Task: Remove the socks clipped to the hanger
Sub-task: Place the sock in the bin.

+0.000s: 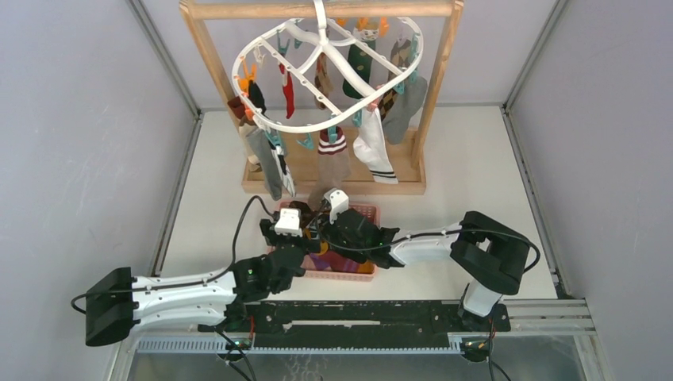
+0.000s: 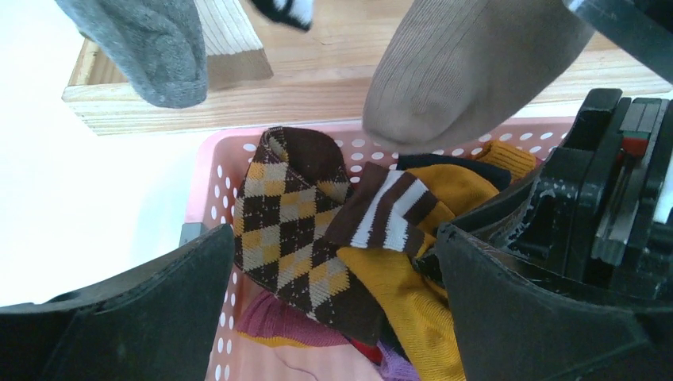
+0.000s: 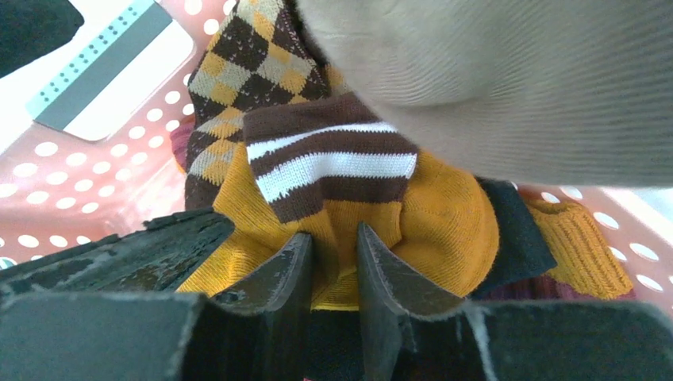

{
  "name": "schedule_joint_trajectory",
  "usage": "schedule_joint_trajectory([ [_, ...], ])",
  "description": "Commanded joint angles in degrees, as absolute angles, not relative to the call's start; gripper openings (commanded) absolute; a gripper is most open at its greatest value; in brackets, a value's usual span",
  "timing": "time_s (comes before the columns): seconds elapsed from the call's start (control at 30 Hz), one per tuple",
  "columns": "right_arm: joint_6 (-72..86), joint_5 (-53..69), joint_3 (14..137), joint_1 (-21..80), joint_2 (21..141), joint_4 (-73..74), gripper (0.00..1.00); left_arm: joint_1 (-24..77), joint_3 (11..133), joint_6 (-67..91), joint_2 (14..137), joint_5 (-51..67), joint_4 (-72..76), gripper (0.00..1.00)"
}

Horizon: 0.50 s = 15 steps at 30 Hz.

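The white ring hanger (image 1: 238, 75) hangs from the wooden stand with several socks (image 1: 373, 147) clipped to it. Below it, both grippers reach into a pink basket (image 1: 367, 213) of loose socks. My left gripper (image 2: 333, 238) stands wide open over an argyle sock (image 2: 290, 230) and holds nothing. My right gripper (image 3: 333, 238) has its jaws close together, pinching a fold of the mustard sock (image 3: 444, 214) with the brown-and-white striped cuff (image 3: 333, 163). A beige sock (image 2: 468, 71) still on the hanger dangles just above the basket, clear of the pile.
The wooden stand's base (image 2: 238, 95) runs right behind the basket. A grey sock (image 2: 143, 48) hangs over the base at the left. Grey side walls (image 1: 79, 119) enclose the white table. The two grippers (image 1: 313, 226) sit nearly touching in the basket.
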<state>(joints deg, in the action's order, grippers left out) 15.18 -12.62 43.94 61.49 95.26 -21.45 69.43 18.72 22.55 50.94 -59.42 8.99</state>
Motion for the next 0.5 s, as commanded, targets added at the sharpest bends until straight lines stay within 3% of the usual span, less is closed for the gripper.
schedule_joint_trajectory([
  [0.0,17.7,-13.8,43.3,60.8,96.6,-25.9,0.35,69.7,16.1,23.1,49.7,-60.4,13.3,1.0],
  [0.47,19.1,-13.4,36.7,60.3,94.8,-29.8,0.38,69.7,15.1,22.5,54.5,-61.4,18.5,1.0],
])
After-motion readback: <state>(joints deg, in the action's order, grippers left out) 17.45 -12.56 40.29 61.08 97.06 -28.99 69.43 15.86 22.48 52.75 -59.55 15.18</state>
